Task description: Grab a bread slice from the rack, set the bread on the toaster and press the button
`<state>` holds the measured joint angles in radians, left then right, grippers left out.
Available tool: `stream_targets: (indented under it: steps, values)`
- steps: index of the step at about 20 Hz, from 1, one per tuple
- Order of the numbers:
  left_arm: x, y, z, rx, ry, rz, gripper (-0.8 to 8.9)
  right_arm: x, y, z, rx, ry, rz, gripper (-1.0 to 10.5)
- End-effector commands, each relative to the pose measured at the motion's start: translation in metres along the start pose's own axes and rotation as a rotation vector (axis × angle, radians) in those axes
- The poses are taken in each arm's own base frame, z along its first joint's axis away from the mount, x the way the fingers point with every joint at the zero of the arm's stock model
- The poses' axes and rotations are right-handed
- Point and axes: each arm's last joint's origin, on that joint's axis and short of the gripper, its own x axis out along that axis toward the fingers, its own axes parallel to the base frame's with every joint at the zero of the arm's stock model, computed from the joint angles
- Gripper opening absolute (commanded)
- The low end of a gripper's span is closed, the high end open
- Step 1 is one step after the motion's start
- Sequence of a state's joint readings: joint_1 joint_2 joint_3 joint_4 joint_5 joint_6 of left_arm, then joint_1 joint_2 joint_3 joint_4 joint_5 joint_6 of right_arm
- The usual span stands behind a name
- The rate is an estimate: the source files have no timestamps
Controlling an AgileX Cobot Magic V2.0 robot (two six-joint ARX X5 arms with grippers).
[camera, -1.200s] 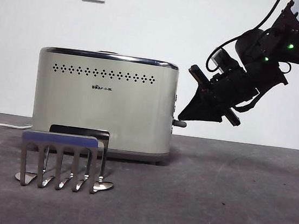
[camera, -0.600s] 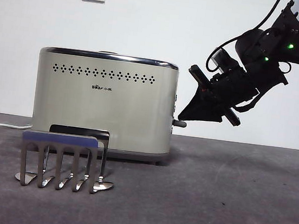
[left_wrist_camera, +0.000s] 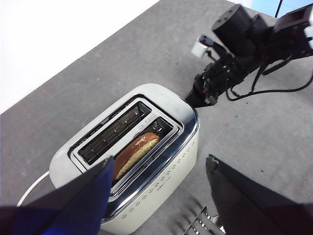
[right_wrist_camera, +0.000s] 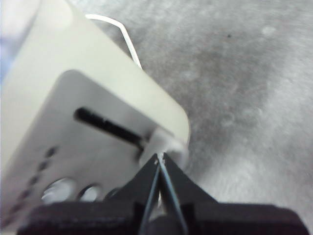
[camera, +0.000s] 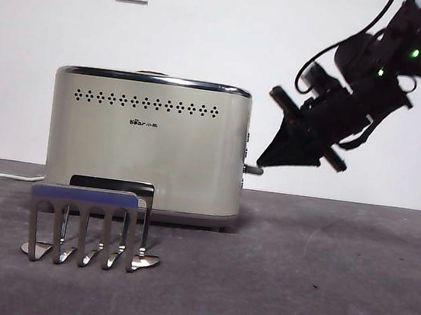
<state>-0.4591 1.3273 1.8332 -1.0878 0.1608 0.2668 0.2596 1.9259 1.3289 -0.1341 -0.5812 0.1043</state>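
Both closed right fingers (right_wrist_camera: 160, 157) touch the button (right_wrist_camera: 164, 146).

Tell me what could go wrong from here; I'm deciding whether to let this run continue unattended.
The right gripper, jaws shut to a narrow point, meets only the end of the small grey lever button on the boxy cream toaster; it could slip off.

The tan bread slice leans in its slot and might catch.

The left gripper hovers open above the shiny metal rack and toaster; dropping could strike them.
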Motion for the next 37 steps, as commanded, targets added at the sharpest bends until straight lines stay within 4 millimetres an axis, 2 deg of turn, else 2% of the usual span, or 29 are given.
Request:
stream_targets:
  steps: [1,4,7,9,13,20,21,23,24,37]
  values:
    - [0.001,0.000,-0.001,-0.010,0.004,-0.001,3.19,-0.027,0.017,0.014,-0.058,-0.069,-0.003,-0.1]
    - [0.001,0.000,-0.001,-0.010,0.005,-0.001,3.18,-0.072,0.049,0.033,-0.119,-0.163,0.005,-0.1]
    - [0.001,0.000,-0.003,-0.013,0.022,-0.006,3.14,-0.119,0.081,0.037,-0.144,-0.190,0.009,-0.1]
    - [0.001,-0.001,-0.004,-0.016,0.038,-0.011,3.14,-0.146,0.098,0.030,-0.146,-0.153,0.005,-0.1]
    - [0.001,-0.002,-0.009,-0.025,0.093,-0.025,3.14,-0.194,0.127,0.000,-0.170,-0.012,-0.006,-0.1]
    - [0.000,-0.004,-0.016,-0.036,0.160,-0.045,3.09,-0.230,0.148,-0.031,-0.169,0.129,-0.004,-0.1]
    - [0.000,-0.005,-0.017,-0.038,0.171,-0.048,2.81,-0.233,0.149,-0.033,-0.169,0.128,-0.004,-0.1]
    - [-0.001,-0.005,-0.019,-0.035,0.193,-0.056,0.48,-0.235,0.151,-0.033,-0.175,0.120,-0.006,0.0]
    - [-0.001,-0.005,-0.019,-0.036,0.198,-0.057,-0.14,-0.235,0.151,-0.033,-0.175,0.120,-0.006,0.0]
    - [-0.001,-0.006,-0.020,-0.041,0.206,-0.056,-0.03,-0.235,0.151,-0.033,-0.172,0.120,-0.011,0.0]
